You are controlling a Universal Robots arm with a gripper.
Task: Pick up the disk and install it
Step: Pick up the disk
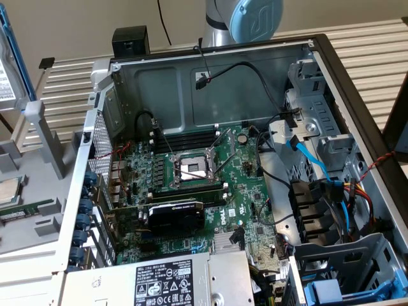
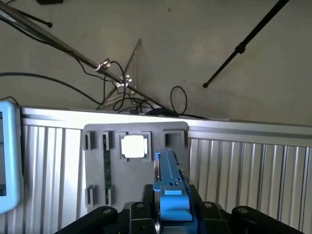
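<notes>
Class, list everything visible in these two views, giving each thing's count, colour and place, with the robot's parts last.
table: one, pale, slatted.
computer case: one, grey, open, on the table.
motherboard: one, green, inside the case.
graphics card: one, black, on the motherboard.
power-supply box: one, grey, labelled, at the exterior view's bottom edge.
cables: several, black, blue, red, by the drive bays.
holder: one, grey, on the table.
processor chip: one, silver, in the holder.
memory stick: one, green, in the holder.
disk: one, blue-framed, in the gripper.
arm: one, grey with blue cap, behind the case.
gripper: one, black, shut on the disk.
</notes>
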